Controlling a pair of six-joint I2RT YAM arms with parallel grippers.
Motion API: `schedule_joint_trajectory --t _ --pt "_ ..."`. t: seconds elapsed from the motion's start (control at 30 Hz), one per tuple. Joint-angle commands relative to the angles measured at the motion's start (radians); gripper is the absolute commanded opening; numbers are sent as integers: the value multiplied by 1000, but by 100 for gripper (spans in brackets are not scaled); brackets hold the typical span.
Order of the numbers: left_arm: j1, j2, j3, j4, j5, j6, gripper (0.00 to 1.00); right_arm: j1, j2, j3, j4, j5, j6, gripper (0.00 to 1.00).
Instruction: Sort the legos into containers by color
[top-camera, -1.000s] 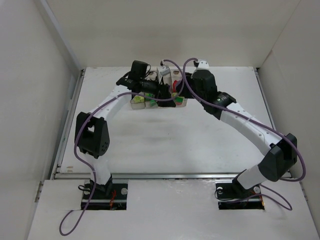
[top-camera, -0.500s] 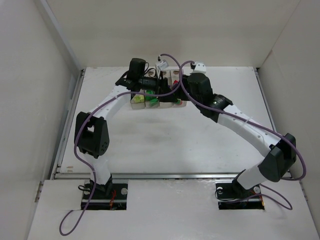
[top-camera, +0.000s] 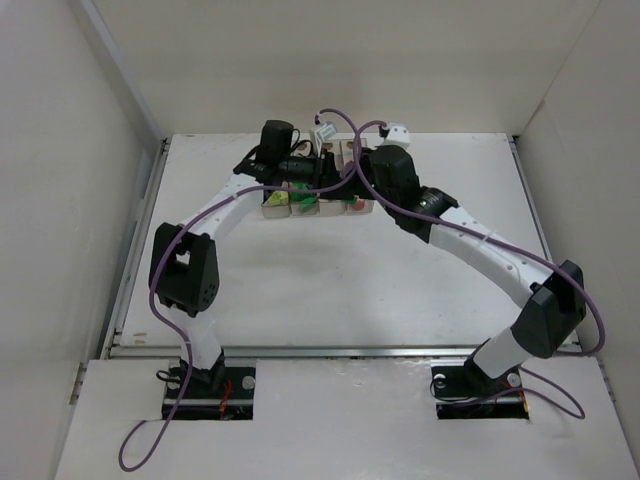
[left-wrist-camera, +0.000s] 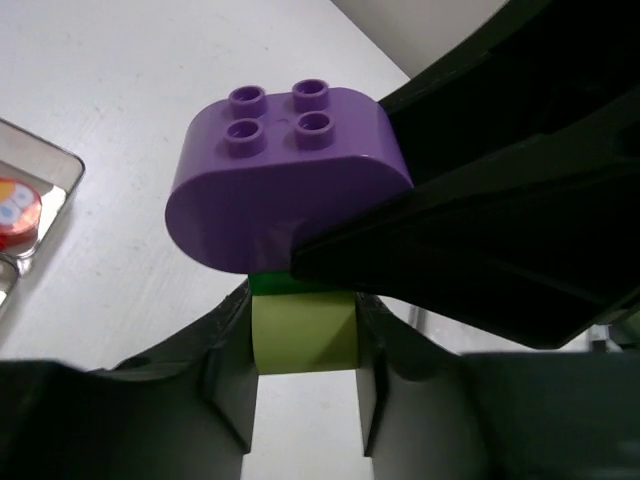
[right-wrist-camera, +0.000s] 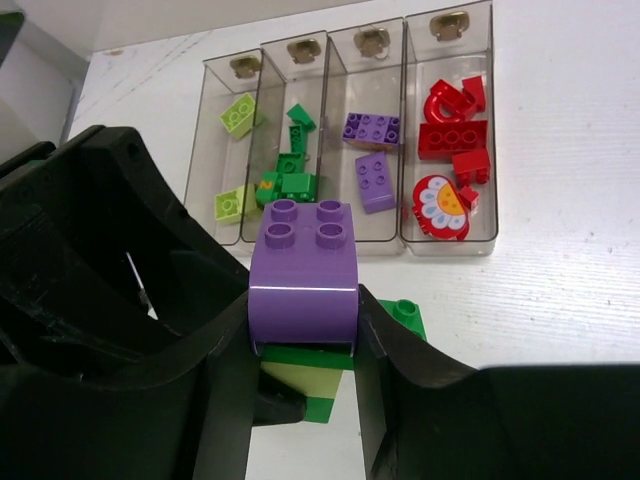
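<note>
A small stack of legos hangs between both grippers: a rounded purple brick (right-wrist-camera: 303, 270) on top, a thin dark green plate (right-wrist-camera: 305, 357) under it, then a yellow-green brick (left-wrist-camera: 303, 330). My right gripper (right-wrist-camera: 303, 310) is shut on the purple brick (left-wrist-camera: 285, 180). My left gripper (left-wrist-camera: 303, 322) is shut on the yellow-green brick from the other side. The grippers meet above the front edge of the containers (top-camera: 315, 207). The four clear containers (right-wrist-camera: 345, 240) hold yellow-green, dark green, purple and red bricks, one color each.
A dark green piece with one stud (right-wrist-camera: 405, 316) shows beside my right finger; whether it joins the stack I cannot tell. A round red flower-printed piece (right-wrist-camera: 438, 205) lies in the red box. White walls (top-camera: 60, 200) enclose the table on three sides.
My left gripper has gone from wide open to shut on the yellow-green brick. The right arm has carried the stack a little leftward, up to the left gripper.
</note>
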Motion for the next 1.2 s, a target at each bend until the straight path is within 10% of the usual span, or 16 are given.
schedule_joint_trajectory --t 0.0,0.1,0.47,0.9,1.0,1.17 --pt "-5 -29 1 64 -42 -19 26 30 1 46 62 -40 13 0" --pt "-5 -29 1 64 -42 -19 0 30 1 46 62 -29 22 0" --pt "20 -38 -10 -240 -240 359 0 -69 132 183 62 -43 22 0" --pt "158 -110 -105 -356 -343 467 0 -122 501 411 71 -158 27 0" --pt "184 -129 -114 -396 -343 521 0 -122 583 474 62 -207 -13 11" --pt "193 -129 -123 -436 -334 610 0 -131 650 569 4 -247 -64 62"
